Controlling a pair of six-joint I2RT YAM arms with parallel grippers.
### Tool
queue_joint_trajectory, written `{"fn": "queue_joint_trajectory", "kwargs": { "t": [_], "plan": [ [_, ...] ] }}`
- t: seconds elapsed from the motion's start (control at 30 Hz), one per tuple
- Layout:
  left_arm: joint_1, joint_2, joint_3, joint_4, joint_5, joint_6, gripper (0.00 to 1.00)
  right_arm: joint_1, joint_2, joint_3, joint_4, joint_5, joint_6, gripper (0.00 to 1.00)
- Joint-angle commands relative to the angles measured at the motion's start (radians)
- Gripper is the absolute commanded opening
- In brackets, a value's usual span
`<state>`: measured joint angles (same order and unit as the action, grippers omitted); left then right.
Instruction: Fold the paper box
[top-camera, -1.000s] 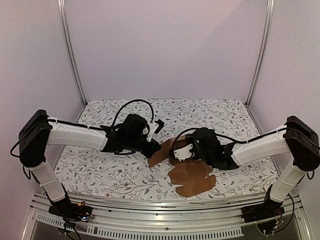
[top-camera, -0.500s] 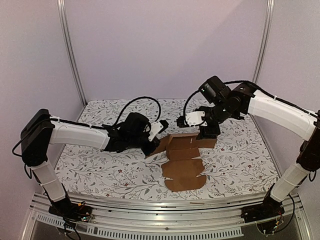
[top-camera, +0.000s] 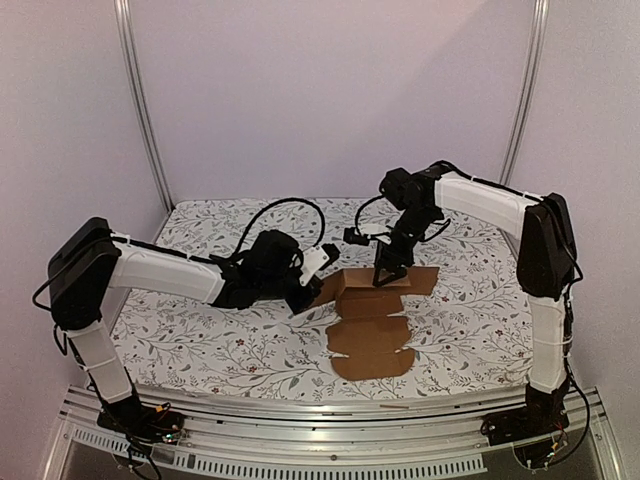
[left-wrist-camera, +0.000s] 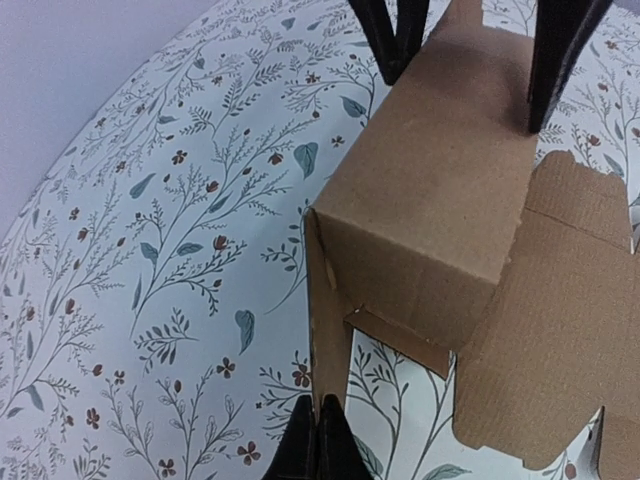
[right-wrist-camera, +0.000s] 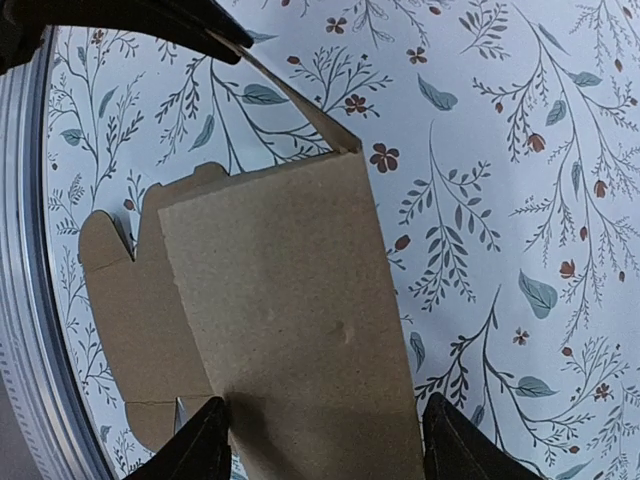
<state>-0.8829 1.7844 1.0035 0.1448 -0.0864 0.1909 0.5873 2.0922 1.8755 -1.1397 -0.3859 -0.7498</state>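
Pinching the nine o'clock flap of the paper box between the left gripper fingers, at table centre. Straddling its raised twelve o'clock panel with the right gripper - fingers spread wide.

Soft, even light all round.
Plain lilac walls meet silver metal corner posts; a white flower-printed cloth lies spread below.

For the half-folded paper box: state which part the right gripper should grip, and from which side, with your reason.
On the paper box, probably grip the raised panel across its width, from above. It stands off the table with both long edges free, and the open right gripper straddles it. The shut left gripper pinches the side flap.
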Motion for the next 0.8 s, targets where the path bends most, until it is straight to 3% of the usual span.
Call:
{"fn": "queue_joint_trajectory", "kwargs": {
  "t": [0.0,0.23,0.37,0.5,0.77],
  "plan": [
    [0.005,0.025,0.021,0.011,0.016,-0.012,0.01,-0.028,0.041,0.048,-0.054,-0.101,0.065,0.61],
    [0.012,0.024,0.023,0.040,0.056,-0.088,0.08,-0.054,0.079,0.042,-0.052,-0.104,0.078,0.55],
    [0.015,0.000,0.024,0.036,0.056,-0.133,0.25,-0.057,0.097,0.044,-0.047,-0.108,0.085,0.51],
    [0.021,-0.058,0.009,0.009,0.049,-0.166,0.35,-0.058,0.108,0.046,-0.042,-0.102,0.089,0.48],
    [0.112,-0.311,-0.214,0.106,0.078,-0.298,0.48,-0.059,0.111,0.046,-0.043,-0.100,0.098,0.48]
  ]
}}
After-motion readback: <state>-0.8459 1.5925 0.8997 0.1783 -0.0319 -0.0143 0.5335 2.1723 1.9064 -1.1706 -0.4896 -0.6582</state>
